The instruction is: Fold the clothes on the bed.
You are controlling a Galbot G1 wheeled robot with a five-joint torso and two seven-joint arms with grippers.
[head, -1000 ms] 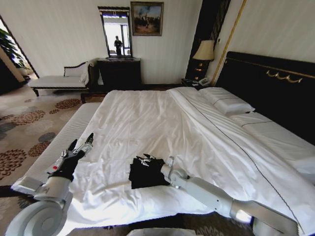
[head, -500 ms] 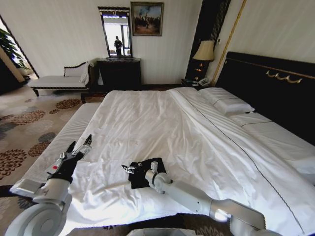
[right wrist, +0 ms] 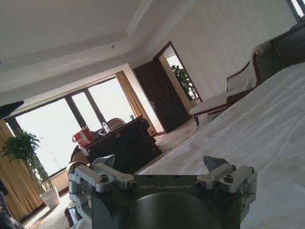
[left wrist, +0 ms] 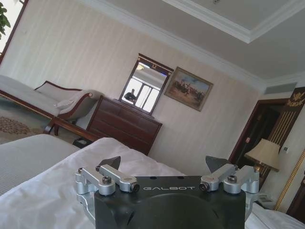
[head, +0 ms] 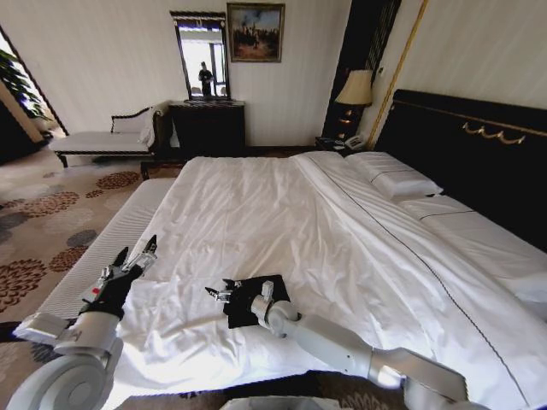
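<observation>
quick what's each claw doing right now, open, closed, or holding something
Left claw: open, empty, raised over the near left edge of the bed.
Right claw: open, empty, just past the left edge of the black T-shirt.

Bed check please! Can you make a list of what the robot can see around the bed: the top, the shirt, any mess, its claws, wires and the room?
Surface: the bed has white sheets, rumpled near the foot; two pillows lie by the dark headboard.
Job's things: the black T-shirt lies folded in a small flat square near the bed's foot edge.
Clutter: nothing seen on the sheets besides the shirt.
Claws: the right claw is open, low at the shirt's left edge, holding nothing. The left claw is open, held over the bed's left edge, away from the shirt.
Cables: nothing seen.
Surroundings: a white bench beside the bed, a chaise, a dark dresser with a mirror, a painting, a lamp, patterned carpet.
</observation>
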